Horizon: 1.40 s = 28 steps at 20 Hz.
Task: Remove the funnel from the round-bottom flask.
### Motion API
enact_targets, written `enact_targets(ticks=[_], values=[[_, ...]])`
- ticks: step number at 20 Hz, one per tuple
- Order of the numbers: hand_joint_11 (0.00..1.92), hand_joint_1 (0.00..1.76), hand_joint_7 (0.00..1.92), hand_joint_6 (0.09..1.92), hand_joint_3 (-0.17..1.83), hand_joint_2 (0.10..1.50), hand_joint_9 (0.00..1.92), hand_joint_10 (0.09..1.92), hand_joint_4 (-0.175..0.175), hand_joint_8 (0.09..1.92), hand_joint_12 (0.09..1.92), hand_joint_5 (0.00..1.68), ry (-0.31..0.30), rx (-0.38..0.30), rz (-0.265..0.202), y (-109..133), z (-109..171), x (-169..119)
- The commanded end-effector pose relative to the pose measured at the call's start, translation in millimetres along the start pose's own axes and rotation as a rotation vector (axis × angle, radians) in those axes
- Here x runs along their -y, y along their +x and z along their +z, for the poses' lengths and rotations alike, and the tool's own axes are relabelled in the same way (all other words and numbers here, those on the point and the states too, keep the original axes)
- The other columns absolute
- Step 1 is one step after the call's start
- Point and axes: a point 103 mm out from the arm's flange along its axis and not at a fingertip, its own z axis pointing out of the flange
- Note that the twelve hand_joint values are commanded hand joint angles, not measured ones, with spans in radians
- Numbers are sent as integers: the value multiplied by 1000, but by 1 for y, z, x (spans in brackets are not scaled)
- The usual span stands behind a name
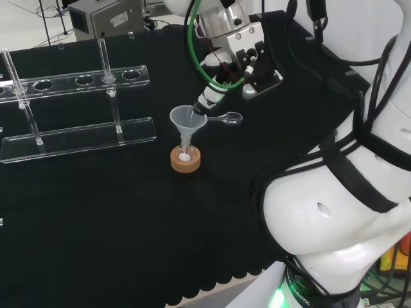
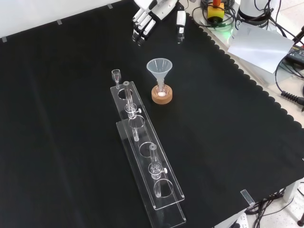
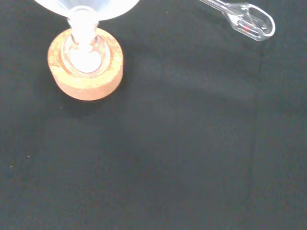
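Observation:
A clear funnel [image 1: 187,120] stands upright with its stem in the neck of a small round-bottom flask [image 1: 185,155], which sits in a cork ring [image 1: 185,162]. The flask holds something white at its bottom [image 3: 86,58]. My hand [image 1: 214,92] hangs just to the right of the funnel's rim in the head view, fingers pointing down and relaxed, holding nothing. In the front view the hand [image 2: 147,18] is above the funnel [image 2: 158,69] and apart from it. The wrist view looks down on the cork ring [image 3: 103,81] and the funnel's lower cone [image 3: 86,7].
A clear plastic spoon [image 1: 228,117] lies on the cloth right of the funnel, under the hand, and appears in the wrist view [image 3: 249,20]. A long clear acrylic rack [image 2: 142,142] with upright rods stands left of the flask in the head view [image 1: 77,131].

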Motion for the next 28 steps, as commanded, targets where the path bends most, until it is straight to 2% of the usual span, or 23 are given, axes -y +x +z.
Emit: enact_targets(ticks=[1,7,10,16,28], values=[[54,442,0,87,-143,813,17,842,-89,240,1499,0,0,23,-29,16,0,-12],[124,456,0,87,-125,800,43,862,-96,232,1494,0,17,51,-54,26,10,-33],[146,515,0,87,-115,810,56,866,-97,234,1490,0,24,74,-59,29,13,-41],[170,614,0,87,-98,846,70,864,-98,267,1475,0,35,77,-73,32,18,-56],[179,619,0,87,-99,851,76,862,-98,276,1472,5,53,91,-72,23,28,-74]])
